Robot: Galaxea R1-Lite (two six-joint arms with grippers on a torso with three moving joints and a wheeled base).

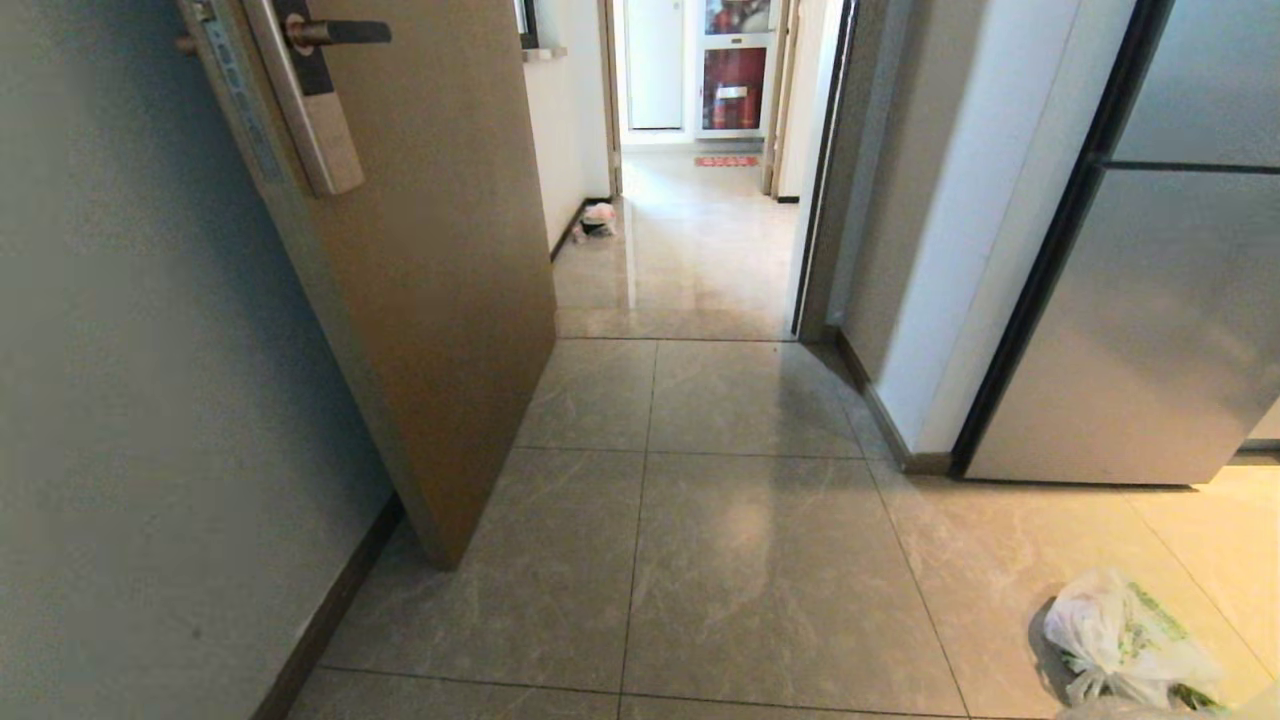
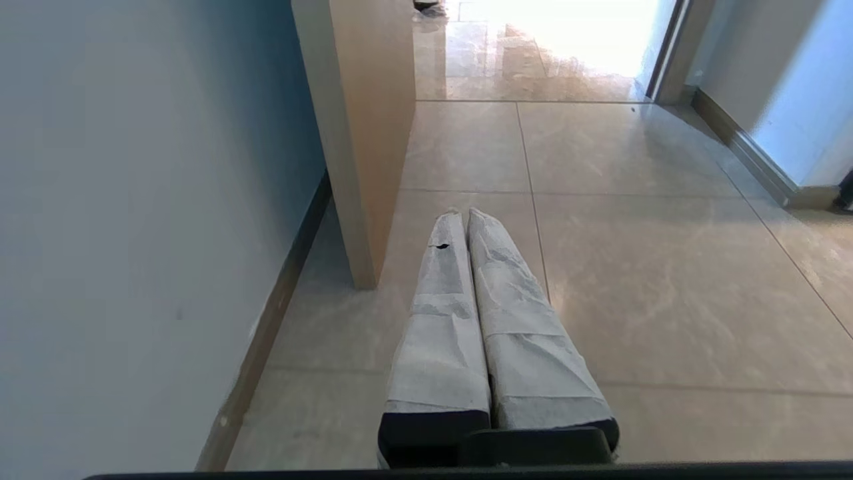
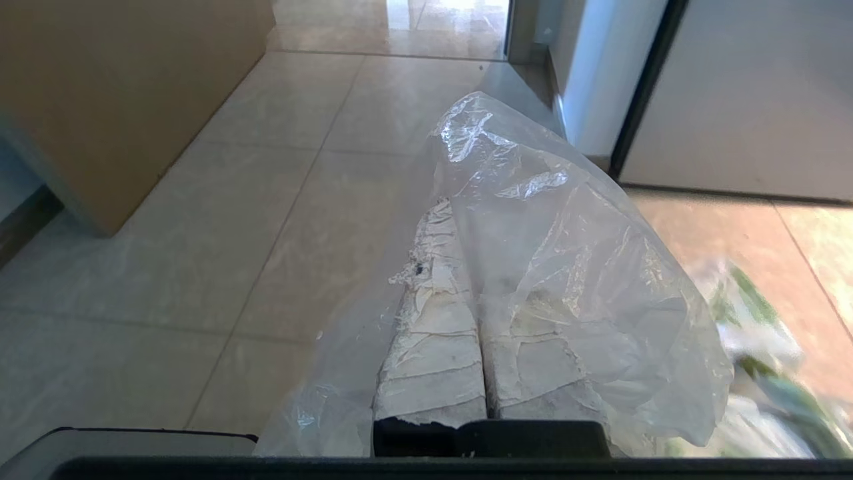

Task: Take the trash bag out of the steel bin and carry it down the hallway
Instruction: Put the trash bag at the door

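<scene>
Daylight pours from the far end of the hallway [image 1: 690, 230]; it bounces off the glossy tiles as a long streak in the head view and burns out to white at the doorway in the left wrist view. The left wall [image 1: 130, 400] sits in dim bluish shade; the floor [image 1: 1230, 520] by the right edge glows warm yellow. In the right wrist view the trash bag [image 3: 573, 267] catches bright glints; the white bag [image 3: 753, 333] behind it is blurred; the door [image 1: 440, 300] leans as if bent at the head view's edge.
</scene>
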